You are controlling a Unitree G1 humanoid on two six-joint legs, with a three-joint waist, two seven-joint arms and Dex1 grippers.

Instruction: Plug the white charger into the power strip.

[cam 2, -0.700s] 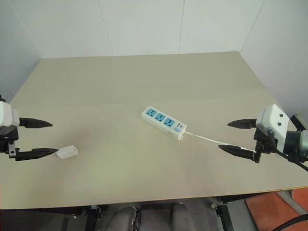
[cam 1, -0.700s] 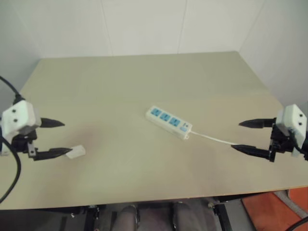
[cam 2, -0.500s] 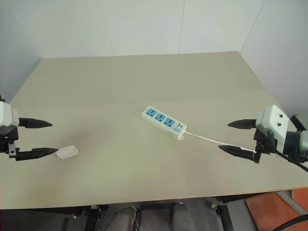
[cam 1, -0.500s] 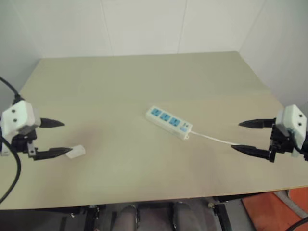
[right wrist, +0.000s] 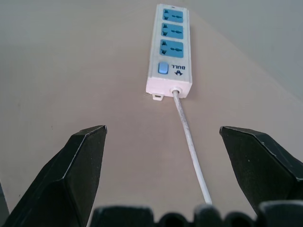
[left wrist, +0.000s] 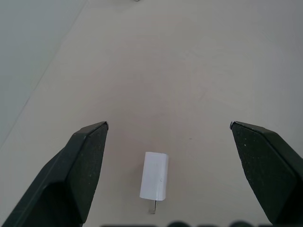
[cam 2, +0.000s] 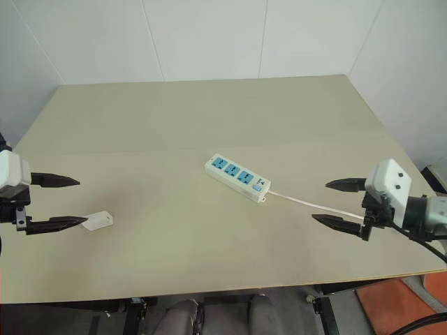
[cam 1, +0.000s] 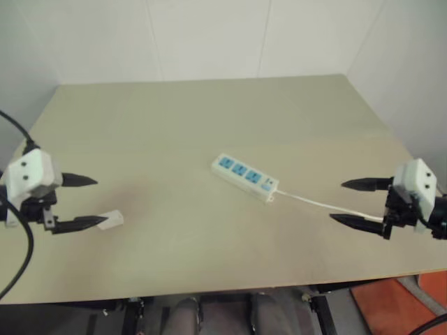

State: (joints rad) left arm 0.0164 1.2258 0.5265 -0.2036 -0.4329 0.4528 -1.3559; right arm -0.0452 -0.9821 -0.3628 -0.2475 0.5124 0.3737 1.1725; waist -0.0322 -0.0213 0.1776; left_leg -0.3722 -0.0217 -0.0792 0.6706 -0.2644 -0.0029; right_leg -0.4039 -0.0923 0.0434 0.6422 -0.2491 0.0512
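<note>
The white charger (cam 1: 112,220) lies flat on the table at the left, its prongs toward my left gripper (cam 1: 101,201). That gripper hovers open just short of it, and in the left wrist view the charger (left wrist: 155,182) sits between the spread fingers. The power strip (cam 1: 244,177) rests at the table's middle, its blue sockets facing up. Its thin cord (cam 1: 314,203) runs right toward my right gripper (cam 1: 336,201), which is open and empty. In the right wrist view the power strip (right wrist: 170,52) lies straight ahead and the cord (right wrist: 189,142) passes between the fingers.
The beige table (cam 1: 195,118) has white walls behind it and on both sides. Its front edge lies nearer to me than both grippers.
My right gripper has shifted slightly left and lower along the cord. The left gripper, charger and strip stay about where they were.
</note>
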